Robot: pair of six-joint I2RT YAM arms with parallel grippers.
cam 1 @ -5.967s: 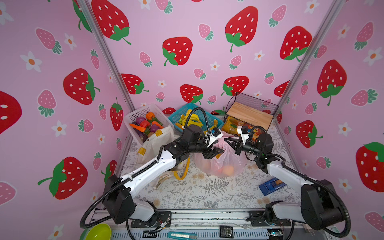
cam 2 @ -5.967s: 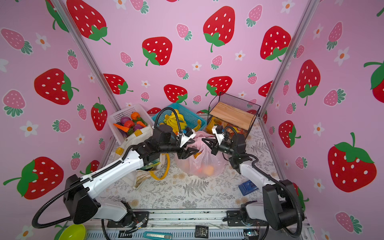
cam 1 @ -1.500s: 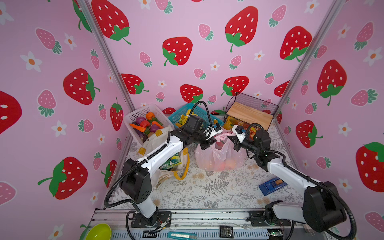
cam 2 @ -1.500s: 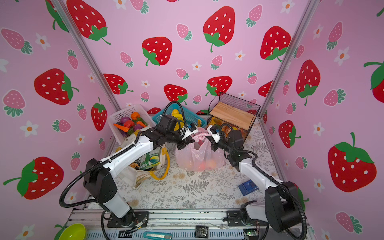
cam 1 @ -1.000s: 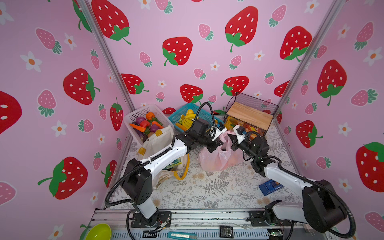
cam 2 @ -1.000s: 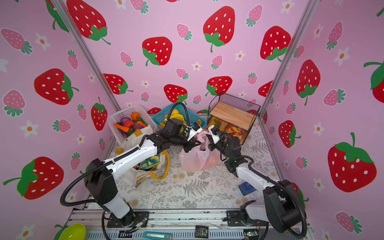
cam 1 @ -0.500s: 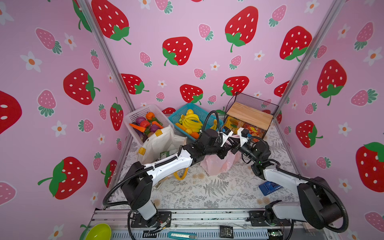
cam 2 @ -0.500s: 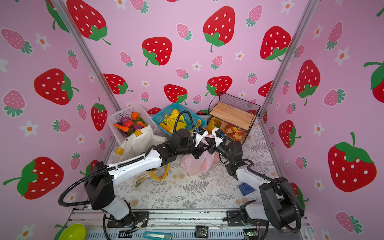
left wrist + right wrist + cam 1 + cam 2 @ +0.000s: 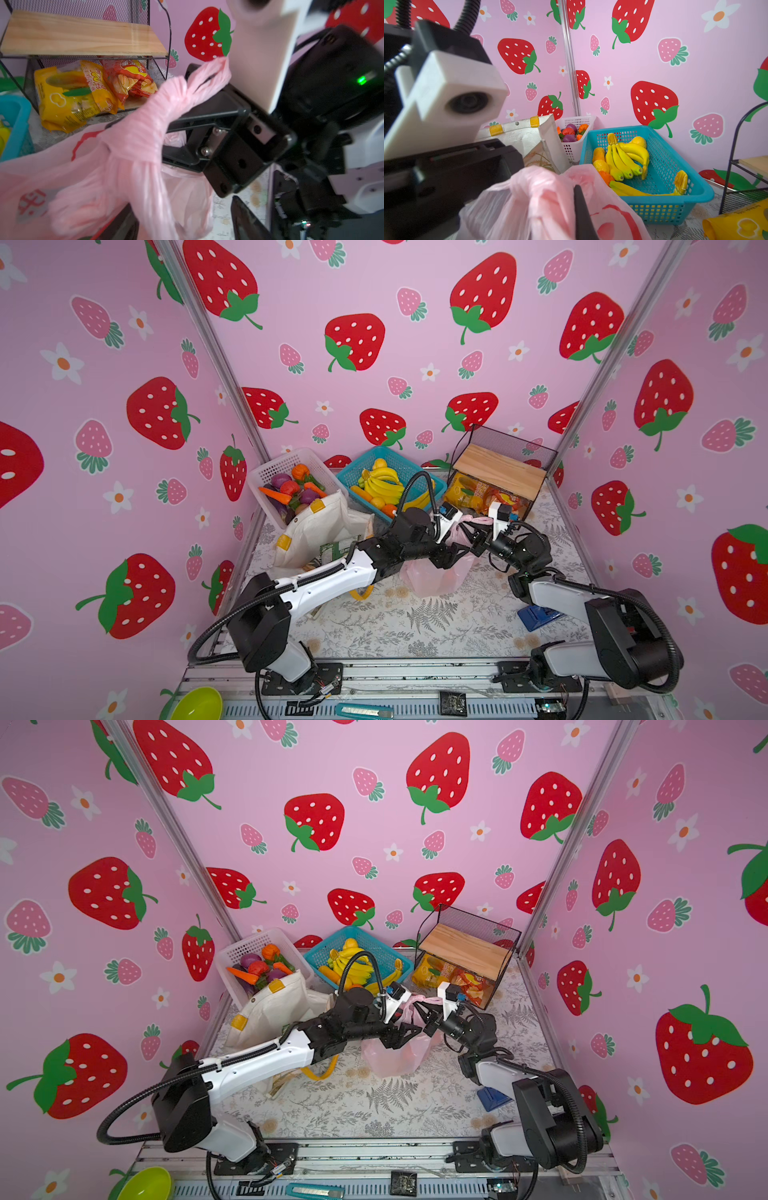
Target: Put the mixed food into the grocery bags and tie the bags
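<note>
Floral tabletop (image 9: 374, 1108), pink bag (image 9: 390, 1057) beneath left hand (image 9: 409, 1033), touching right hand (image 9: 428, 1027)

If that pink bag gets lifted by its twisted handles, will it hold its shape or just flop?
Probably flops: the pink bag is thin, wrinkled film held at the top by the right hand. Its handles are bunched into a cord, so likely easy to pinch, maybe slippery.
</note>
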